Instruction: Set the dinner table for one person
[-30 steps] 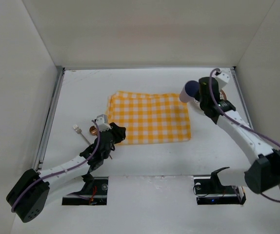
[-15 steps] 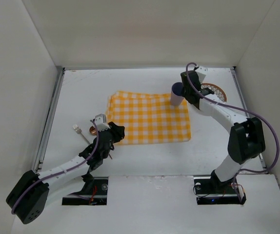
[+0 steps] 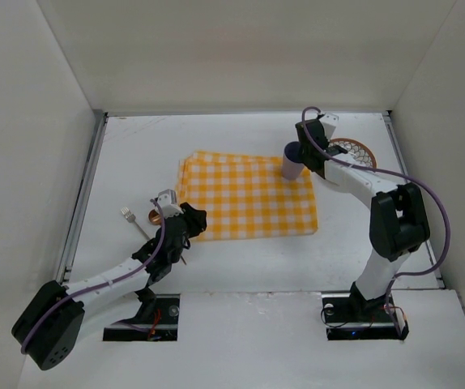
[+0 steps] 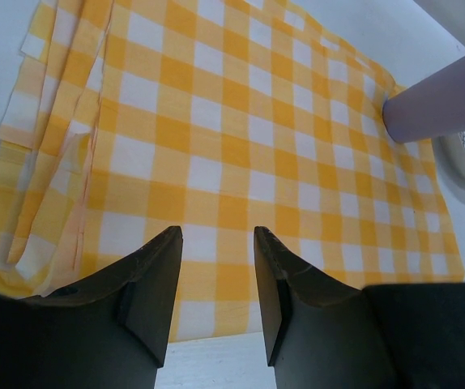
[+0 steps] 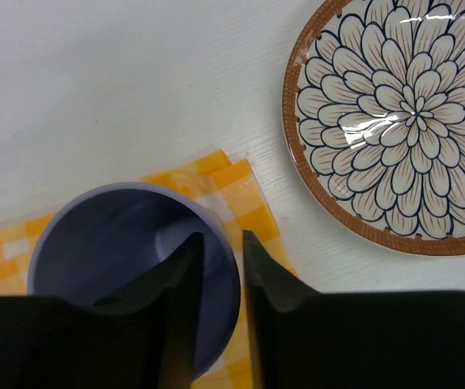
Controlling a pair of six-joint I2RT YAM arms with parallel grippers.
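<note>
A purple cup (image 3: 292, 160) stands upright at the far right corner of the yellow-and-white checked cloth (image 3: 249, 198) on the white dinner table (image 3: 135, 154). My right gripper (image 3: 304, 151) is opening at the cup's rim (image 5: 127, 267), with one finger inside and one outside; its fingertips (image 5: 220, 239) straddle the wall. My left gripper (image 3: 192, 222) is open and empty over the cloth's near left edge (image 4: 241, 146), its gap (image 4: 216, 235) showing cloth and a strip of white table. The cup also shows in the left wrist view (image 4: 435, 101).
A flower-patterned plate with a brown rim (image 3: 352, 151) lies right of the cup (image 5: 403, 138). A fork (image 3: 131, 220) lies left of the left gripper, with a small brown item (image 3: 156, 215) partly hidden beside the wrist. White walls enclose the table on three sides.
My right arm has carried the purple cup leftward from beside the plate to the cloth's far right corner. The left arm has barely moved.
</note>
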